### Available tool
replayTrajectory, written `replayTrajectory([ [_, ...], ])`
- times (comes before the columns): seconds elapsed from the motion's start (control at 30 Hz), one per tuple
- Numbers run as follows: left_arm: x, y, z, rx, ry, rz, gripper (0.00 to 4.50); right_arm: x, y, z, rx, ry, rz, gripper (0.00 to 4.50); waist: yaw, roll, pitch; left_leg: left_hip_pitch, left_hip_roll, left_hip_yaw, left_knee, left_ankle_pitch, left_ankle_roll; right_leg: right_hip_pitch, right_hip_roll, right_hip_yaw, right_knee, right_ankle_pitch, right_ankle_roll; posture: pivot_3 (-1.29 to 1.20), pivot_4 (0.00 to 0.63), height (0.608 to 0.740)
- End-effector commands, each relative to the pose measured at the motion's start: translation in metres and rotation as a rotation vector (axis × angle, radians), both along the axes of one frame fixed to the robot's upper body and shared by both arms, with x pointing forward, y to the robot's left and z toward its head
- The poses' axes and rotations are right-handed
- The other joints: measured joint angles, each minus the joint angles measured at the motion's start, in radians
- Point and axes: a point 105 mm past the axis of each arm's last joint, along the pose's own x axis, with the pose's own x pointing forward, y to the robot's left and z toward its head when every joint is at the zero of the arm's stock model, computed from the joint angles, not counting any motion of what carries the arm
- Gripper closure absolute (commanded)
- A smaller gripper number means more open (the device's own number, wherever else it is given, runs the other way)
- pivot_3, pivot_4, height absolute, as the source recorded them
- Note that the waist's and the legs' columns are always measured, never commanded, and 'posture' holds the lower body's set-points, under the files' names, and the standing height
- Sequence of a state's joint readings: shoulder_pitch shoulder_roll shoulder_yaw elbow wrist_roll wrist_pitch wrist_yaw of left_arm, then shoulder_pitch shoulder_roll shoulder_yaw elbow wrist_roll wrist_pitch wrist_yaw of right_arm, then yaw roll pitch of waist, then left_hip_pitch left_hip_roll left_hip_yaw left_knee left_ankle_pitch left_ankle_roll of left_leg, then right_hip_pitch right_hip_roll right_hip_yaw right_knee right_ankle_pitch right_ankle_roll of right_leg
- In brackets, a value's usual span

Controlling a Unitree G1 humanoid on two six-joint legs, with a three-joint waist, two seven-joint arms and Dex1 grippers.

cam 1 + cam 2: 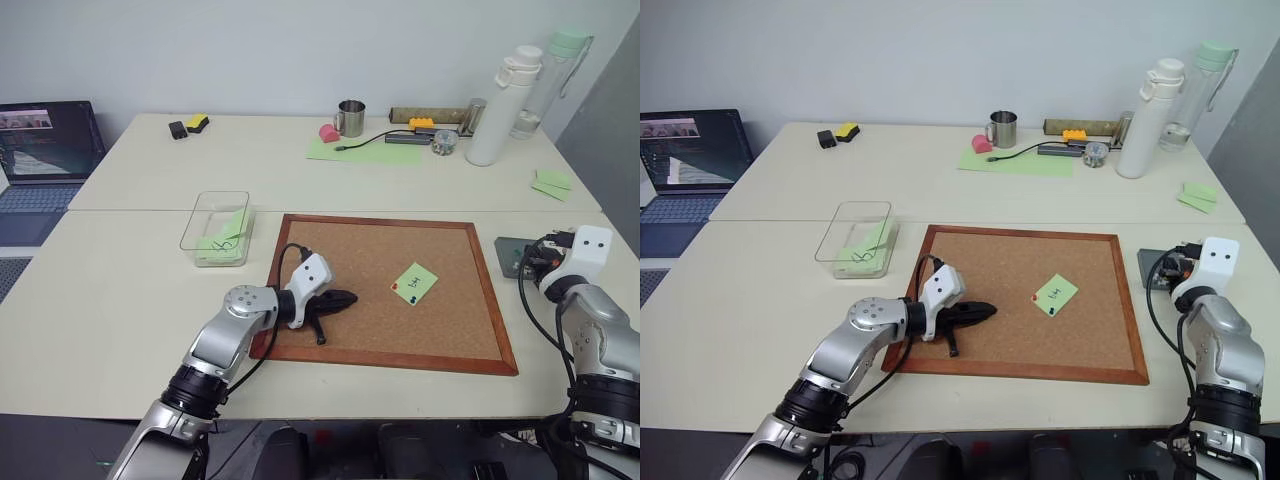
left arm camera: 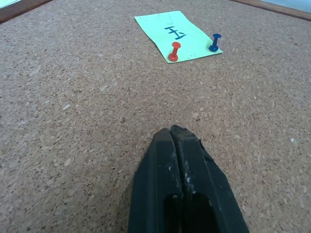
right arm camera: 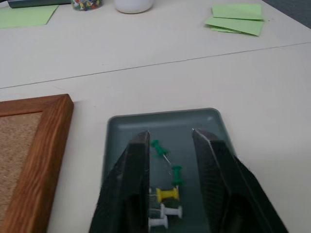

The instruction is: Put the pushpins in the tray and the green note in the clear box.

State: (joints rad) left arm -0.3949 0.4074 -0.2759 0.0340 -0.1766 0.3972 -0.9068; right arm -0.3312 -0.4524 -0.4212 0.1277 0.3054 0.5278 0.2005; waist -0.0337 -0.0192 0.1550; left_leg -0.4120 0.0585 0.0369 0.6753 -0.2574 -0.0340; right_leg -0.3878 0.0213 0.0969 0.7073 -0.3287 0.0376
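- Our right gripper hangs over the grey tray with its jaws apart and nothing between them; we judge it has come here to drop a pin, since green, yellow and white pushpins lie in the tray just below.
- Our left gripper rests on the cork board with its fingers pressed together, holding nothing, and points toward the green note.
- That note sits on the board's right half, held down by a red pin and a blue pin along one edge, so it cannot come away until both are pulled.
- The clear box stands just off the board's upper left corner, with green paper already inside.
- From the head views the tray is largely hidden behind our right hand, and the pins on the note are mere specks.
- Whether any pin in the tray touches its rim, we cannot tell.
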Motion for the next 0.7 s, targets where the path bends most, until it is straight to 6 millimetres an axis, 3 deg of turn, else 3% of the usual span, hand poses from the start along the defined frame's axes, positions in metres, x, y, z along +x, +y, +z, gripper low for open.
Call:
replayTrajectory([
  [0.03,-0.004,0.010,-0.015,0.041,0.058,0.040,4.50,-0.008,0.007,0.027,-0.030,-0.118,0.083,2.74,0.000,0.000,0.000,0.000,0.000,0.000,0.000,0.000,0.000,0.000,0.000,0.000,0.000,0.000,0.000,0.00,0.150,0.740],
  [0.17,-0.004,0.010,-0.015,0.043,0.059,0.038,4.50,-0.018,0.035,0.034,-0.055,-0.143,0.246,2.74,0.001,0.000,0.000,0.000,0.000,0.000,-0.001,0.000,0.000,0.000,0.000,0.000,-0.001,0.000,0.000,0.00,0.150,0.740],
  [0.23,-0.003,0.010,-0.014,0.044,0.057,0.036,4.50,-0.026,0.061,0.033,-0.072,-0.136,0.382,2.74,0.000,0.001,0.000,0.000,0.001,0.000,-0.001,0.000,0.000,0.000,0.001,0.000,-0.002,0.000,0.000,0.00,0.150,0.740],
  [0.47,-0.001,0.009,-0.011,0.046,0.049,0.024,4.50,-0.060,0.134,0.009,-0.083,-0.060,0.702,2.74,0.001,0.000,0.000,0.000,0.001,-0.001,-0.002,0.000,0.000,0.001,0.001,-0.001,-0.003,0.000,0.000,0.00,0.150,0.740],
  [0.7,-0.001,0.009,-0.011,0.051,0.048,0.018,4.50,-0.074,0.170,-0.008,-0.038,-0.037,0.817,2.74,0.001,0.000,0.000,0.000,0.001,-0.001,-0.001,0.000,0.000,0.001,0.001,-0.001,-0.003,0.000,0.000,0.00,0.150,0.740],
])
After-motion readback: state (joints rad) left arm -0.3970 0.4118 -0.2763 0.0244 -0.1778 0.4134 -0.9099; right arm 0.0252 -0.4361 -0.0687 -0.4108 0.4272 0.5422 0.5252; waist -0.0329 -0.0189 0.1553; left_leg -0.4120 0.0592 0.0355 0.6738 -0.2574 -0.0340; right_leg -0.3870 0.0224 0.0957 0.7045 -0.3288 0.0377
